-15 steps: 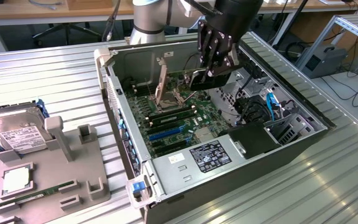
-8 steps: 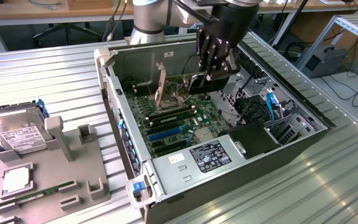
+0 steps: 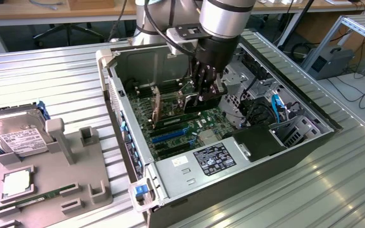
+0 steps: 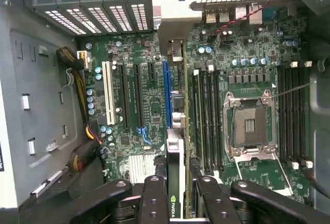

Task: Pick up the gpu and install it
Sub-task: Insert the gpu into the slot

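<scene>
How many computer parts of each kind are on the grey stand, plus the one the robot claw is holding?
hard drive: 1
processor chip: 1
RAM stick: 1
gpu, held in the gripper: 1
Total: 4

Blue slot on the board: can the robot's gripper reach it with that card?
Probably yes. The gripper holds the gpu over the blue slot inside the open case, with nothing visibly between them.

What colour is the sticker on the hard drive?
White with dark print. The sticker shows best in the exterior view.
</scene>
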{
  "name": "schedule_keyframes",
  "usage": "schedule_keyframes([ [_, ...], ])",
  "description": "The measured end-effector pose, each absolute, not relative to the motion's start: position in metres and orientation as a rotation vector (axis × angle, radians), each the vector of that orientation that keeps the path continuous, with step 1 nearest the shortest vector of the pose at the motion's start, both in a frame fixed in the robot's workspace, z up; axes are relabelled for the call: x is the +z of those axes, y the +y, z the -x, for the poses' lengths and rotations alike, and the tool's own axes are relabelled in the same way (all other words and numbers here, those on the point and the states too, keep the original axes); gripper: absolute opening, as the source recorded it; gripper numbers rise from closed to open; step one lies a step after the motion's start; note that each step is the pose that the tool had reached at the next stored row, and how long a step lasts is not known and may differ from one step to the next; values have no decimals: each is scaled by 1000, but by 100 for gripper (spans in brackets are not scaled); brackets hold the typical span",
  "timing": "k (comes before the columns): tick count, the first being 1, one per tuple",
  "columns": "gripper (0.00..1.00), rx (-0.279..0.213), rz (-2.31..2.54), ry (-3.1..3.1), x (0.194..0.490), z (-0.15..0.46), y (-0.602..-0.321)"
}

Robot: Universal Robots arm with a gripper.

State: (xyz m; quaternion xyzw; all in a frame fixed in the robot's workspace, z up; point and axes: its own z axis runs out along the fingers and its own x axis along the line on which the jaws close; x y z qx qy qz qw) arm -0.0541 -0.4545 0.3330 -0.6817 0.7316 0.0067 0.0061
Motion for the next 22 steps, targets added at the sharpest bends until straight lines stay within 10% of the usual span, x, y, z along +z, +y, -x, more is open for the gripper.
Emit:
schedule_keyframes([
  [22, 27, 21, 2212, 2215, 303, 63, -448],
])
